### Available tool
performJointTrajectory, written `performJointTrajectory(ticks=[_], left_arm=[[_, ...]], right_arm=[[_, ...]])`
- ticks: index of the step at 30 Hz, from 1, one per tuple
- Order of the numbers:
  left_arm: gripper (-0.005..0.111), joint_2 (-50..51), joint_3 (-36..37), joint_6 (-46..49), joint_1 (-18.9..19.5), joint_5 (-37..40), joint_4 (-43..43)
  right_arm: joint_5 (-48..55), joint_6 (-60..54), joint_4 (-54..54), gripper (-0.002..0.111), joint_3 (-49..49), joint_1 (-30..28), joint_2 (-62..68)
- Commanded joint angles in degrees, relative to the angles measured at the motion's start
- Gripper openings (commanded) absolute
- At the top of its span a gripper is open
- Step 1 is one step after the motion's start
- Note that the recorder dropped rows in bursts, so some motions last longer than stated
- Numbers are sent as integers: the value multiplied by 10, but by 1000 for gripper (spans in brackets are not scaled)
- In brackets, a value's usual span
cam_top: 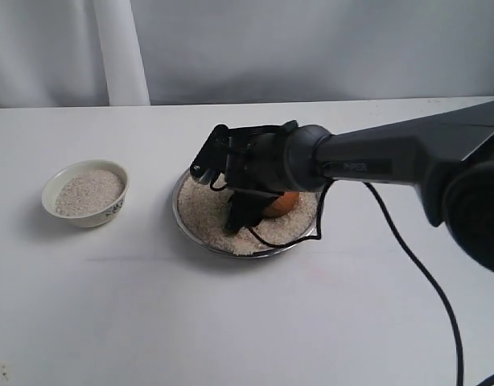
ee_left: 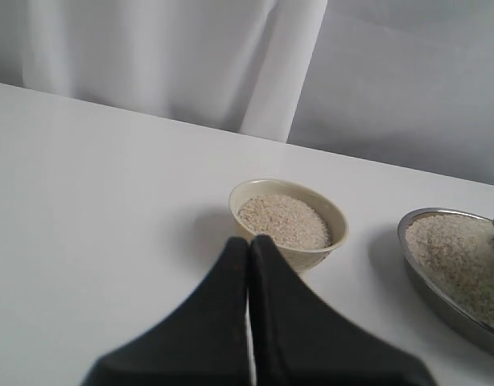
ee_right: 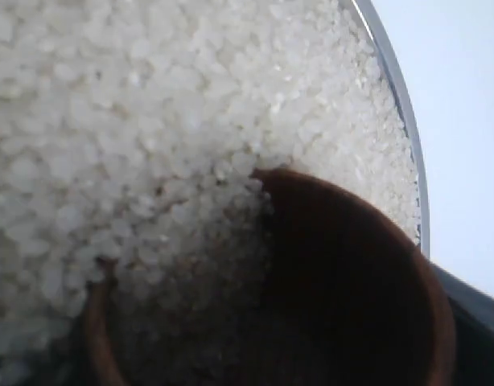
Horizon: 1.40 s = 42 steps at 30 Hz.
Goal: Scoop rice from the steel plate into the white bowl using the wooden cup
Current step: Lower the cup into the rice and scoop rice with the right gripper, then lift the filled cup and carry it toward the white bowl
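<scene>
Down in the steel plate [cam_top: 231, 248], my right gripper [cam_top: 251, 211] clasps the wooden cup [cam_top: 282, 203], tipped on its side with its mouth pushed into the rice [cam_top: 200, 211]. The white bowl [cam_top: 104, 214], already part full, sits well apart to the left across bare white table [cam_top: 311, 322], so I judge the carry runs leftward, mouth turned up first. My left gripper [ee_left: 249, 269], clenched on nothing, faces that bowl.

wearing matte black along the tapering right arm [cam_top: 408, 153], carrying faint pale lettering, trailing a thin black cable [cam_top: 428, 281]; showing black wedge-shaped fingers [ee_left: 299, 326] on the left gripper [ee_left: 249, 241].
</scene>
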Motion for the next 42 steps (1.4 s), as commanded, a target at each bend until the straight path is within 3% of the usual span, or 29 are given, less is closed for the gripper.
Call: performJointTrajectory(ticks=[1, 15, 28, 35, 42], left_arm=[[0, -1, 0, -2, -4, -4, -2], [0, -1, 0, -2, -4, -4, -2], [0, -1, 0, -2, -4, -4, -2], [0, -1, 0, -2, -4, -4, -2], [0, -1, 0, -2, -4, -4, -2]], right_arm=[[-131, 45, 28, 0, 94, -31, -33], [-290, 88, 0, 0, 135, -53, -129], [-325, 88, -1, 0, 130, -53, -190], [-303, 91, -1, 0, 49, -29, -187], [-184, 38, -1, 0, -100, 30, -130]])
